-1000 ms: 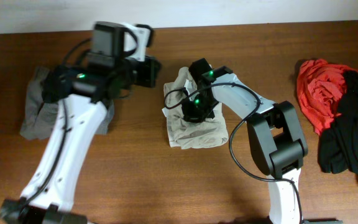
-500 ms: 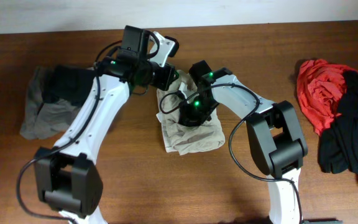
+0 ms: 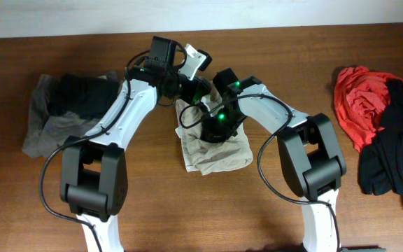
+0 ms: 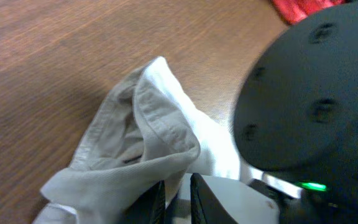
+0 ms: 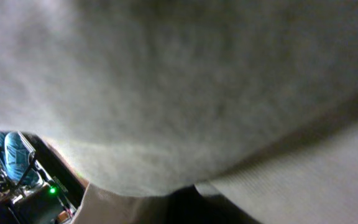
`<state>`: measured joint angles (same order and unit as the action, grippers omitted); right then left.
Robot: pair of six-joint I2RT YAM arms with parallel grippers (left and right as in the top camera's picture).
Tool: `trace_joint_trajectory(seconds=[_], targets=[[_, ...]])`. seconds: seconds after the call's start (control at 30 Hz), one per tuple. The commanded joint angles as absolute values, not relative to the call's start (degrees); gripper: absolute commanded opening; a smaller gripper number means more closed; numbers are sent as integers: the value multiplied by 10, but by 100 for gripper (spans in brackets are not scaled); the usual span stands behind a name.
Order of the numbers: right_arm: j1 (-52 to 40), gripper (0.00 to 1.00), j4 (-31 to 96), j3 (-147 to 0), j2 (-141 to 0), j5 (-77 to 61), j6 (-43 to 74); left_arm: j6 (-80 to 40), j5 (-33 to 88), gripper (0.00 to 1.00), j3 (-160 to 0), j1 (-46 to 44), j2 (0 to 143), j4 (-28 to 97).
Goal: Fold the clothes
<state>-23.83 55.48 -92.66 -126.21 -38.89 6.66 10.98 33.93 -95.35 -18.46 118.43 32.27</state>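
Overhead: left claw [image 3: 196, 89] coming down above the upper edge of the beige shorts [image 3: 215, 152], mid-tabletop [image 3: 152, 203]. Right claw [image 3: 215, 128] just beside it, set on the same shorts, with its opening hidden under the wrist. Shorts bunched and wrinkled, in a rough rectangle. Grey pile [image 3: 44, 129] far left; red garment [image 3: 355, 101] and black one [image 3: 397, 154] far right, touching.

Left wrist: fingers [image 4: 157, 200] nearly together, only a slit between them. A seamed fold of the shorts [image 4: 148, 124] right at the tips; pinched or not, cannot tell. Right arm [image 4: 316, 112] close on the right.

Right wrist: blurred beige cloth [image 5: 179, 81] filling the view. No fingers discernible, so cannot tell the gap.
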Motion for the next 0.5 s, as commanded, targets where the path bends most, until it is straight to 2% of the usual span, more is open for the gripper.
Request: trace_joint_trajectory(seconds=[0.0, 0.27, 0.47], targets=[[-247, 4, 562, -915, -1267, -394, 58, 121, 285, 15, -961, -185, 1210, 317], [-247, 4, 588, -916, -1263, -354, 58, 116, 240, 14, -961, -185, 1264, 324], [-247, 4, 622, -916, -1223, -272, 58, 83, 216, 11, -961, -185, 1302, 326]])
